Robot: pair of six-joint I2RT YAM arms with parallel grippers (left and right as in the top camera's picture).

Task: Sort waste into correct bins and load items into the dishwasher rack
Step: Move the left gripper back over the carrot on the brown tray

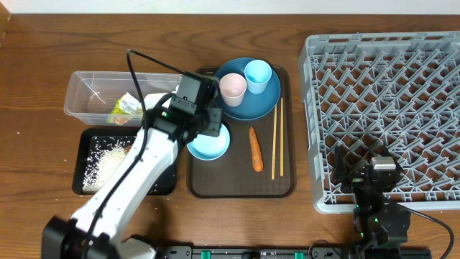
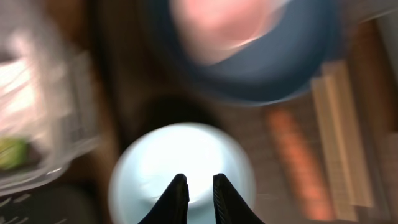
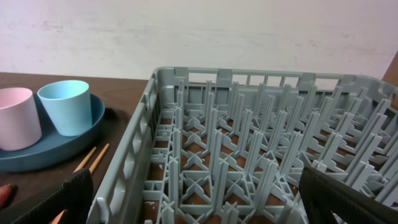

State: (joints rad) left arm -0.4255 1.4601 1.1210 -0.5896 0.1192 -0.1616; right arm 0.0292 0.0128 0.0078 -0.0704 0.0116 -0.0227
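My left gripper (image 1: 213, 129) hangs over the light-blue bowl (image 1: 210, 145) on the brown tray; its jaws (image 2: 200, 180) stand a narrow gap apart with nothing between them. Behind the bowl, a dark-blue plate (image 1: 253, 101) carries a white-pink cup (image 1: 232, 88) and a light-blue cup (image 1: 258, 74). An orange carrot piece (image 1: 256, 149) and wooden chopsticks (image 1: 277, 137) lie to the bowl's right. The clear tub (image 1: 85, 93) holds a yellow-green wrapper (image 1: 127, 108). White crumbs (image 1: 103, 162) lie in the black tray (image 1: 83, 137). My right gripper (image 3: 211, 199) is wide open at the near-left edge of the grey rack (image 1: 388, 72).
The brown serving tray (image 1: 241, 183) lies between the bins on the left and the rack on the right. My left arm crosses over the black tray. The left wrist view is blurred. Bare wooden table shows at the far left and along the back.
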